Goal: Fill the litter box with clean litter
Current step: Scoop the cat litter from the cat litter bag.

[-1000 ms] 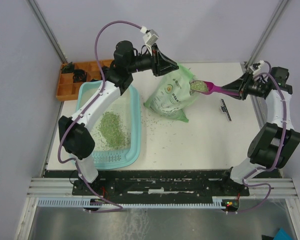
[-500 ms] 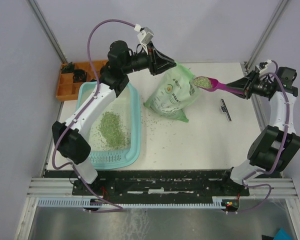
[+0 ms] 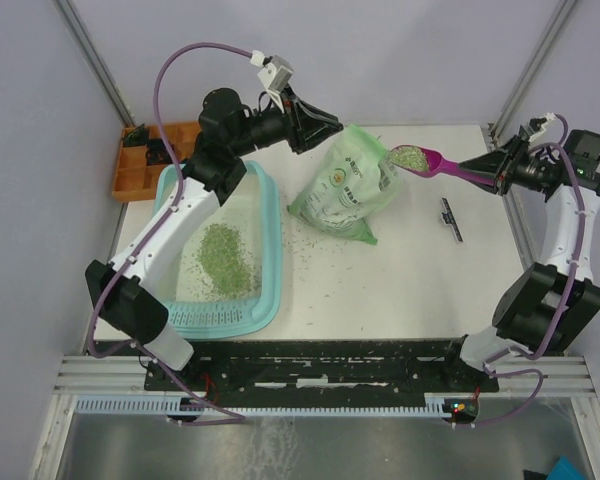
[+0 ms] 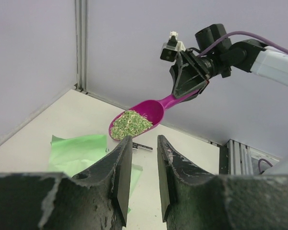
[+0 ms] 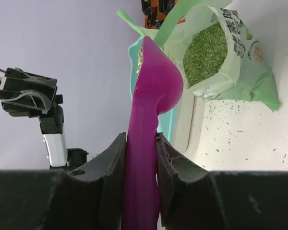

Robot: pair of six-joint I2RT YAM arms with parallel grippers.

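Top external view: far right, the right gripper (image 3: 488,170) clamps the magenta plastic scoop (image 3: 440,165), heaped with pale green litter granules (image 3: 408,155) (left gripper (image 3: 332,125): grasping or released, can't tell).

Top cam: left arm (image 3: 180,210) covers the 7 o'clock corner and much of the 9 o'clock wall of the light teal rectangular plastic litter box (image 3: 225,322). It also clips the orange compartmented tray (image 3: 125,185) at 10 o'clock; the dark bits inside are too small to ID. Thin black item (image 3: 451,220) at 3 o'clock on the white counter (image 3: 410,290): can't tell what it is.

Left wrist cam: a finger (image 4: 117,177) of the left pincer (image 4: 143,139) hides the edge of the light green printed bag (image 4: 74,151).

Right wrist cam: magenta plastic scoop (image 5: 156,81) is seen from below, so its pale green litter granules (image 5: 139,60) are just a sliver at the rim. Handle end is cut off at 6 o'clock, between the jaws of the right pincer (image 5: 140,139).
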